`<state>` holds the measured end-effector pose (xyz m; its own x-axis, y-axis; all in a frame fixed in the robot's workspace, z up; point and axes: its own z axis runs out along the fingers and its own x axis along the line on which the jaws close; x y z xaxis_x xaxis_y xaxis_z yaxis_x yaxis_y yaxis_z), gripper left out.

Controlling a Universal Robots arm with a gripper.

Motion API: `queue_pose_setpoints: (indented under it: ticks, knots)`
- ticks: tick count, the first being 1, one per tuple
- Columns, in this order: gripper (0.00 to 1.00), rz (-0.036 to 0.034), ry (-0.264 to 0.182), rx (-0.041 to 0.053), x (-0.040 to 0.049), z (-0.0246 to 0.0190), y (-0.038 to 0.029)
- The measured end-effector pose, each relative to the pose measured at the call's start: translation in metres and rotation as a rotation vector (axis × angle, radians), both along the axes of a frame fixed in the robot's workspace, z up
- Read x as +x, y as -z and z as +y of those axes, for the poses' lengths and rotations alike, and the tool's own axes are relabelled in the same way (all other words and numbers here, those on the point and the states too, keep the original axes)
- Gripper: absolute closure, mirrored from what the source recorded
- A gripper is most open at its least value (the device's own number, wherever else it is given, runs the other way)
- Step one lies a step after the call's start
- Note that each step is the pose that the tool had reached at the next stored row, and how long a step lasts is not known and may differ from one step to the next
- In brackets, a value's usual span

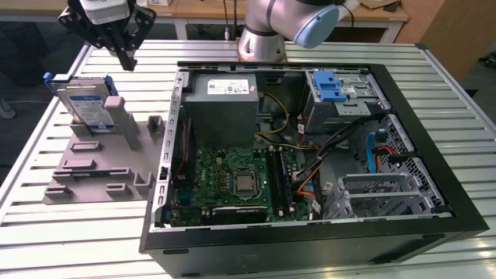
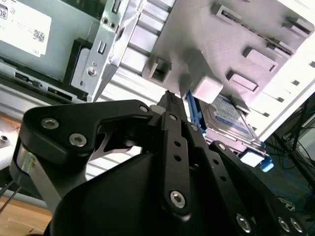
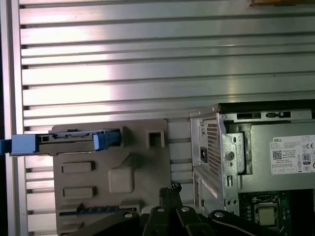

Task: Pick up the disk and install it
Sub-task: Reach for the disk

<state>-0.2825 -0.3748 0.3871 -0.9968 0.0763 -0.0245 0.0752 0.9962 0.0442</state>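
Your gripper [image 1: 124,58] is closed, its fingers drawn together to a point with nothing between them; both wrist views [image 2: 170,101] [image 3: 170,189] show the tips meeting. In the exterior view it hangs above the counter [image 1: 62,232] at that view's left, clear of the disk, and its upper part is cut off by the picture's edge.

The disk [image 1: 87,104] stands on edge in a grey holder [image 1: 101,174] on the counter, beside the open computer case [image 1: 310,244] and outside it. A grey post of the holder hides part of its label and its lower edge there.

In the first wrist view you see the disk [image 3: 69,139] edge-on, so its label is hidden. Only the thin body and the blue bracket show, and the bracket's far end runs out of the picture.

In the second wrist view the disk [image 2: 231,120] peeks out past a pale block of the holder [image 2: 236,44]. The gripper's black body covers little of it, and you can't make out how it sits in its slot.

Inside the case, the grey box with the white sticker [image 1: 225,102] sits at the far side. The drive bay with the blue latch [image 1: 329,87] lies toward the exterior view's right, its inside too shadowed to read.
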Motion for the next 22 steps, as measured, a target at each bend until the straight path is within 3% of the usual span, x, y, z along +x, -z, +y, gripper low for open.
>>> queue_pose_setpoints:
  ticks: [7, 22]
  knots:
    - [0.89, 0.0, 0.0, 0.0, -0.0185, 0.0113, 0.0006]
    - [0.89, 0.0, 0.0, 0.0, -0.0227, 0.0117, 0.0008]
